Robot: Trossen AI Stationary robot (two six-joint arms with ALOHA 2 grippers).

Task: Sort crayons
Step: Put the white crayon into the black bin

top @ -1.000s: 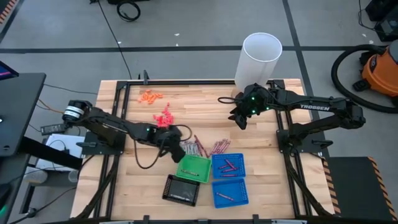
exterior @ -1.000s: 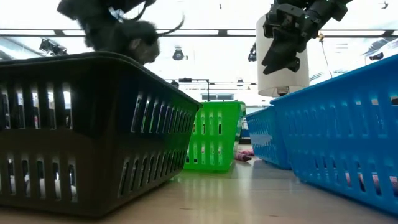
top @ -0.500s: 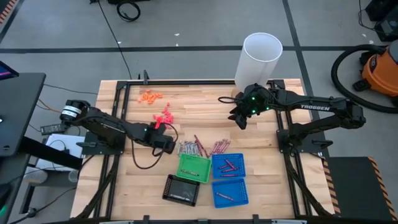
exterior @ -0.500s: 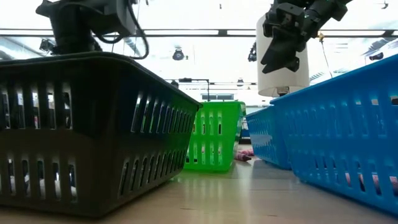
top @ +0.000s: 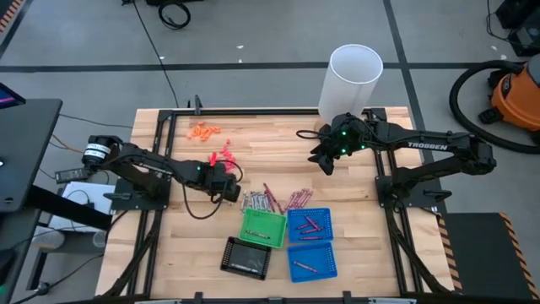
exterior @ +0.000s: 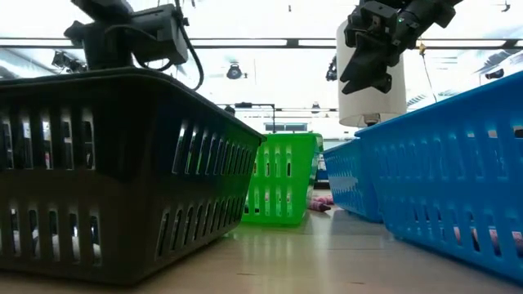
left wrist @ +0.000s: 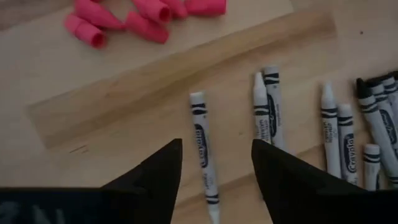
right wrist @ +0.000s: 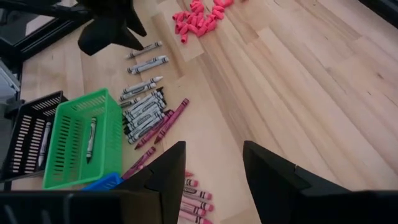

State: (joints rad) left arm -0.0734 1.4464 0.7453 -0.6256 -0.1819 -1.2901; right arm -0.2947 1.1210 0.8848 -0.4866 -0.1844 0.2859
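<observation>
Right now I have the left tool [top: 229, 187] hanging low over the wooden surface [top: 278, 148], just beside the near end of the loose crayons [top: 268, 201]. In the left wrist view its two dark fingers [left wrist: 163, 176] stand well apart with nothing between them except a single grey-silver crayon [left wrist: 203, 152] lying flat on the surface below the gap; I see no contact with it. More grey-silver crayons [left wrist: 341, 140] lie in a row to one side, and the coral-pink bits [left wrist: 140, 15] sit farther off. From above, the crayon pile sits mid-surface, grey ones next to the maroon crayons [top: 295, 199], touching or nearly touching the far edges of the green tray [top: 262, 226] and the upper blue tray [top: 310, 225]. The upper blue tray holds a few maroon crayons, the lower one just one; the lower blue tray [top: 312, 262] lies just below the first, and the black tray [top: 245, 257] sits beside the green one. My right tool [top: 325, 160] waits raised over the far right part of the surface, fingers spread and holding nothing, near the white cylinder [top: 351, 82].
</observation>
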